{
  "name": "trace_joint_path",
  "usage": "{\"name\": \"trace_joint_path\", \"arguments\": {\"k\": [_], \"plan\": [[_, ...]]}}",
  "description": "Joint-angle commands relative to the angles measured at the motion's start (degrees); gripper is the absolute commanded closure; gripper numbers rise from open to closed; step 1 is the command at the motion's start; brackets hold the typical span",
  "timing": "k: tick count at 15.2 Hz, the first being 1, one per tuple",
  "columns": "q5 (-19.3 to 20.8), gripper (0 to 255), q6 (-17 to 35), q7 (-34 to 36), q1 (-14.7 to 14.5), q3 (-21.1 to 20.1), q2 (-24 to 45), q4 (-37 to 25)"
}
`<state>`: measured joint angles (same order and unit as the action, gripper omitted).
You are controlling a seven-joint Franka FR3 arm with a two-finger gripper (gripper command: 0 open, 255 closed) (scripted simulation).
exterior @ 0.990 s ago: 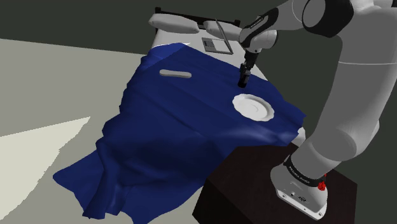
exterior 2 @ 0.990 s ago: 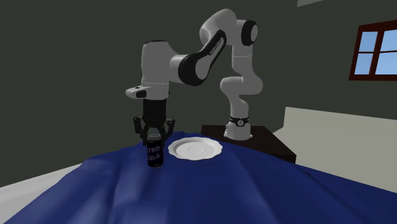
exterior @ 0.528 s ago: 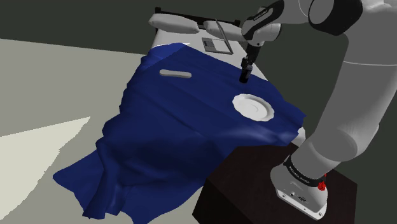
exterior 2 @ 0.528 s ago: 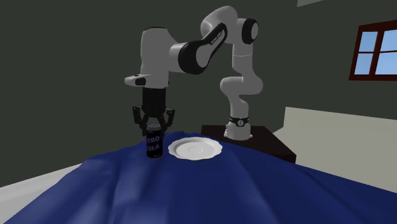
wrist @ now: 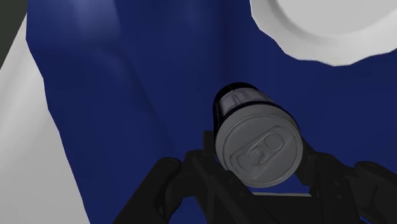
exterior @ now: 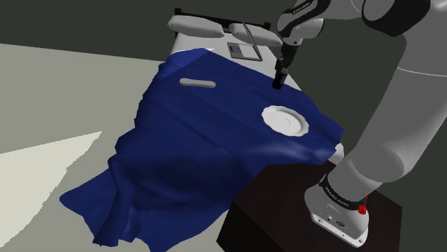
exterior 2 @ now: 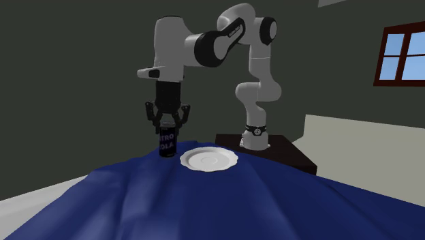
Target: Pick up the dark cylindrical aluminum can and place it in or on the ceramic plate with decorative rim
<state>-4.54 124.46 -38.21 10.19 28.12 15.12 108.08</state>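
Your hand (exterior 2: 166, 129) is clamped on the can (exterior 2: 166, 145). Hold it upright, carry it across over the plate's (exterior 2: 209, 159) middle, and lower gently before letting go.

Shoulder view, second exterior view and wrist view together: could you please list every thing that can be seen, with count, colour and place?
can: 1, dark with pale lettering, between the fingers, beside the plate
plate: 1, white, wavy rim, on the cloth
cloth: 1, blue, draped over the bed
pillows: 2, pale grey, at the bed's head
bar-shaped thing: 1, grey, on the cloth
window: 1, brown frame, second exterior view's upper right
stand: 1, dark box, under the arm
arm: 1, white
gripper: 1, black, shut on the can
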Motion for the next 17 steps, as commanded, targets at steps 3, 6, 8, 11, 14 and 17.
{"name": "trace_joint_path", "arguments": {"k": [3,6,8,11,14,17], "plan": [[5.48,255,1.76,3.61,-2.49,1.02,-9.81,10.50],[10.24,255,2.28,7.16,-3.36,0.92,-17.57,17.98],[13.34,255,2.08,9.59,-3.30,0.35,-22.79,22.61],[17.40,255,1.01,12.96,-2.44,-1.13,-30.63,29.08],[20.45,255,-0.94,15.73,-0.97,-3.11,-38.53,35.08],[20.95,255,0.39,16.17,-0.58,-3.24,-39.17,37.10]]}}
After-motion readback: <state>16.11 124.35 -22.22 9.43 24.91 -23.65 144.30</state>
